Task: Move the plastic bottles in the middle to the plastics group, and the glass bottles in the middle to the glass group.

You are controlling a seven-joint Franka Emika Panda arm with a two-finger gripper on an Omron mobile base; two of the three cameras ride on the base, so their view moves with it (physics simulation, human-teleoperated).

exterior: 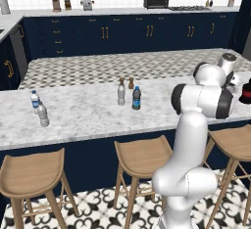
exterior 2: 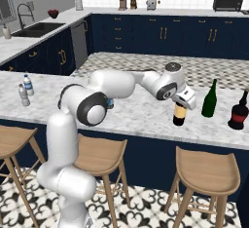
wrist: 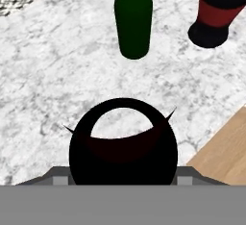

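My gripper (exterior 2: 181,101) is shut on the neck of the tall dark wine bottle (exterior 2: 179,116) with the tan label, whose base is at the marble counter (exterior 2: 141,112). From the hand view I look down on that bottle's round top (wrist: 123,144), held in the gripper (wrist: 120,120). Just beyond stand the slim green wine bottle (exterior 2: 210,99) (wrist: 133,17) and the squat dark red bottle (exterior 2: 239,111) (wrist: 216,12). The clear grey bottle (exterior: 121,92) and the blue-capped dark bottle (exterior: 137,98) stand mid-counter. Far left are the blue-capped bottle (exterior: 34,101) and its plain grey neighbour (exterior: 43,114).
A small brown shaker (exterior: 131,82) stands behind the two middle bottles. Wooden stools (exterior: 142,157) line the counter's near edge; one seat (wrist: 223,159) shows below the held bottle. My own arm (exterior 2: 116,85) stretches over the counter and hides part of its middle.
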